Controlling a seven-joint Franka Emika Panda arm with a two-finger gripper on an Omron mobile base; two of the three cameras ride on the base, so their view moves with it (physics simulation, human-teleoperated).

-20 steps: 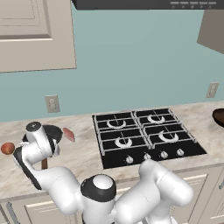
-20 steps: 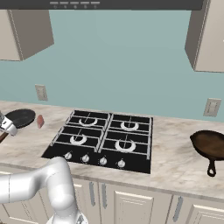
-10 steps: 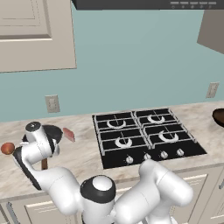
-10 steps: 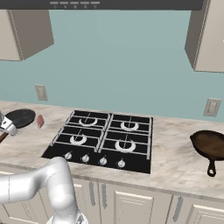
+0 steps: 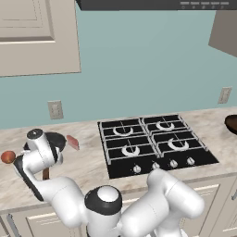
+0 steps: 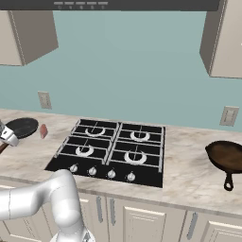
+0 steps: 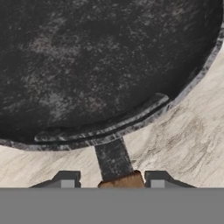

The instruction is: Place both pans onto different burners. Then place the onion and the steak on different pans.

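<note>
The black pan (image 7: 109, 65) lies on the counter at the far left (image 5: 59, 138) (image 6: 21, 126). Its brown wooden handle (image 7: 120, 180) points toward me. My gripper (image 7: 111, 180) hangs low over that handle, a fingertip on each side. The right one is almost against the wood and a small gap is left on the left. The steak (image 5: 72, 142) (image 6: 43, 131) lies just right of the black pan. The onion (image 5: 8, 157) sits to its left. The reddish-brown pan (image 6: 229, 156) (image 5: 231, 122) rests on the counter far right of the burners (image 6: 85, 151).
The black cooktop (image 5: 203, 159) (image 6: 56, 163) takes up the middle of the counter, with silver knobs along its front. Wall outlets and upper cabinets sit above the counter. My white arm bends over the counter's left front.
</note>
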